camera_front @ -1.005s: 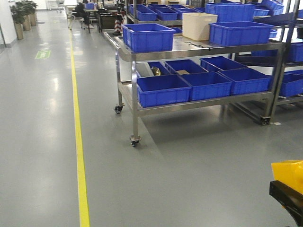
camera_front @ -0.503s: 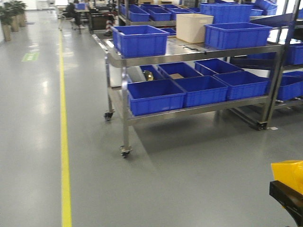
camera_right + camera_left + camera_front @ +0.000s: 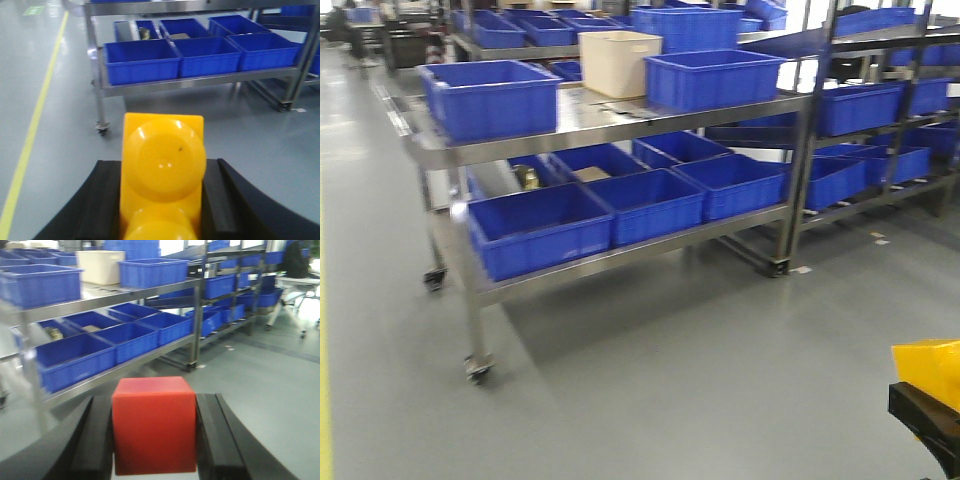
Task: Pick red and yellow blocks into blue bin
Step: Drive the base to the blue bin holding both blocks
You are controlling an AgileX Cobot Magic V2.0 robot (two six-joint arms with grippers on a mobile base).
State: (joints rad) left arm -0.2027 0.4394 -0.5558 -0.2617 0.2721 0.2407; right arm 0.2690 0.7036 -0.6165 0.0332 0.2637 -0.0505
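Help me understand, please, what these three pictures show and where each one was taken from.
This is a wheeled robot with two arms, each ending in a black two-fingered gripper with its own camera. The front view looks ahead from the base across a grey floor to a steel trolley carrying blue crates and a cream tub. The left wrist view looks along the left gripper, which is shut on a red cube. The right wrist view shows the right gripper shut on a yellow brick with round studs. Neither block is in a bin yet.
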